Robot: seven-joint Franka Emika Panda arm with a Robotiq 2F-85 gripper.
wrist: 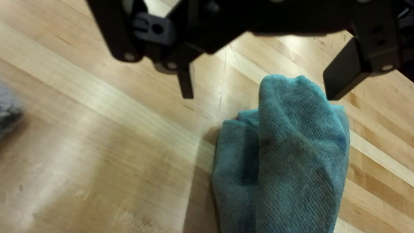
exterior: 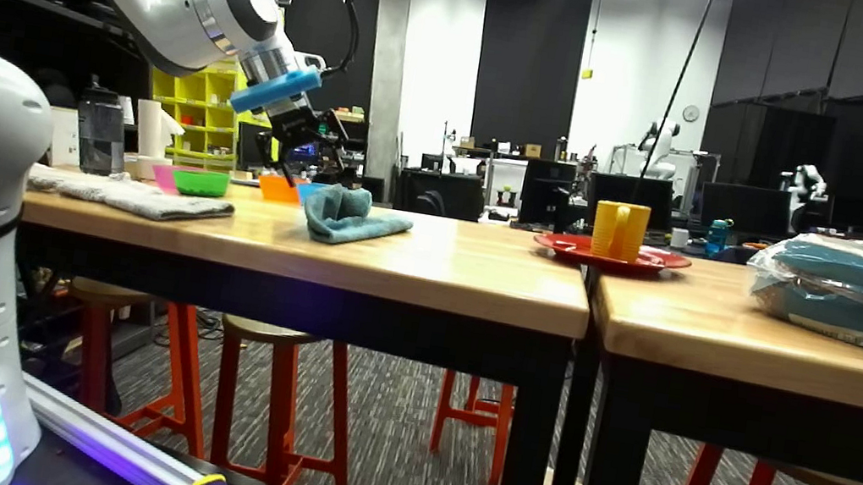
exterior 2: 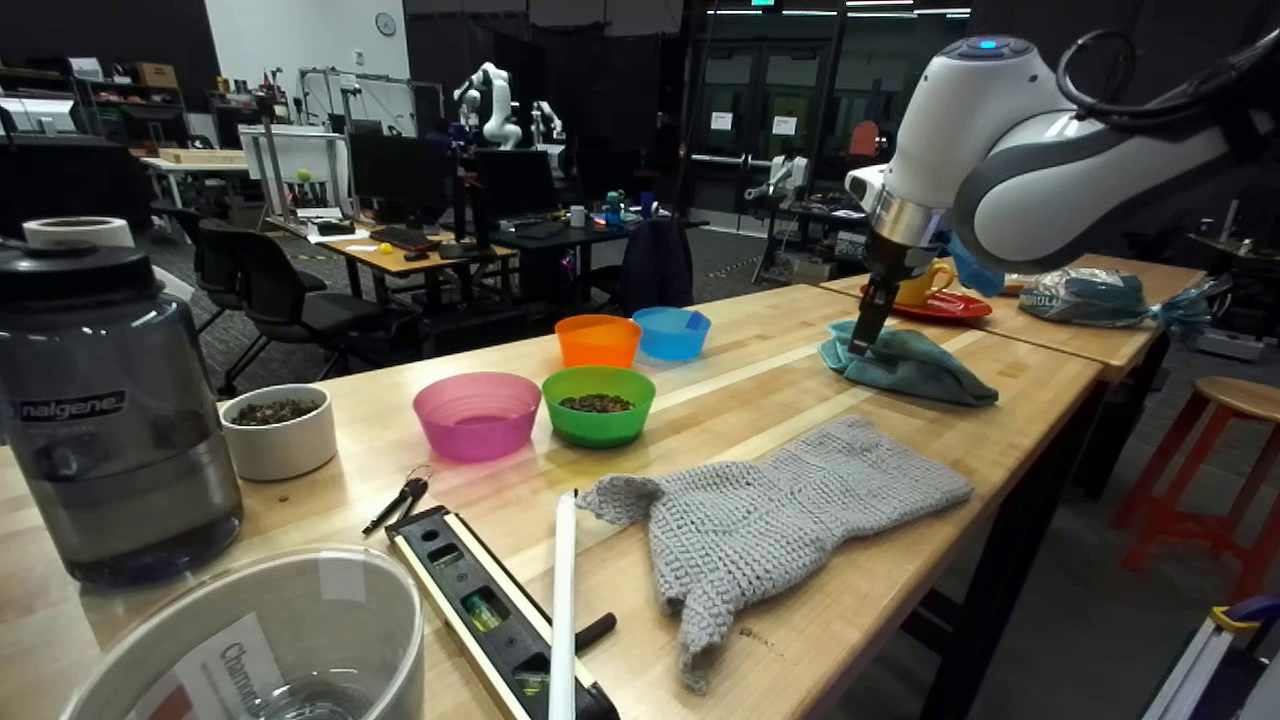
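So the black two-finger gripper (wrist: 259, 93) has its fingers wide apart, right by a folded teal fabric cloth (wrist: 297, 155) on the pale wooden table (wrist: 106, 145). My worry: its raised fold looks nearer one finger, so closing off-centre could just shove the floppy thing over.

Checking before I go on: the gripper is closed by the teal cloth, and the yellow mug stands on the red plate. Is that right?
Not quite: the gripper is open, not closed. The wrist view shows its fingers well apart by the teal cloth. The yellow mug does stand on the red plate, as you said.
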